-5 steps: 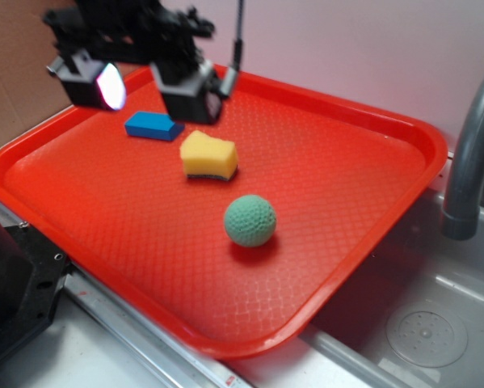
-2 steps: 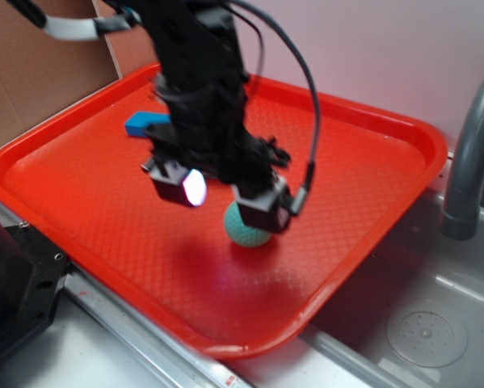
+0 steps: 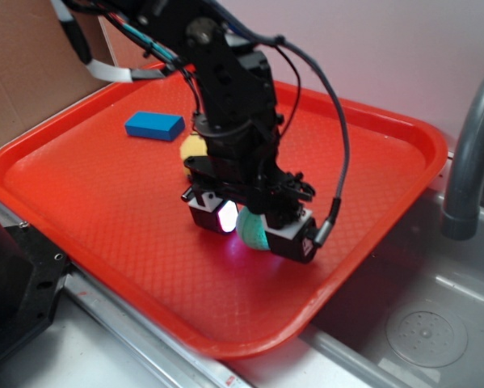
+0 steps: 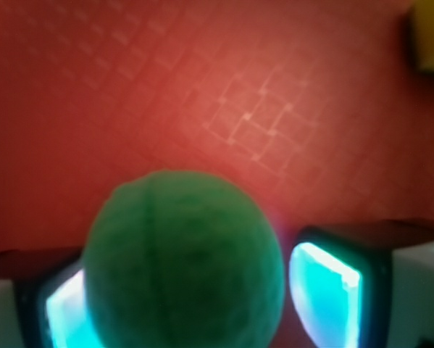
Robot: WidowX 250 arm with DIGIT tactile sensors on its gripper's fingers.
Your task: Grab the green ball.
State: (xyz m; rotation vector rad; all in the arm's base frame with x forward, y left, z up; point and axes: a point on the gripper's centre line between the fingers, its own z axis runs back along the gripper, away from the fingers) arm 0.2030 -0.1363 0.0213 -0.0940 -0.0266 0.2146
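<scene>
Red tray (image 3: 80, 186) holds green ball (image 4: 184, 264) between spread tool (image 3: 254, 230) fingers.

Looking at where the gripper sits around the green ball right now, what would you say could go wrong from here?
1. The green ball is round and sits between the gripper's lit pads, with a gap showing on one side; closing off-centre could squirt it out across the smooth red tray.
2. The gripper is very low, so descending further might scrape the tray.
3. The yellow sponge lies just behind the arm; a swing on retreat could nudge it.
</scene>
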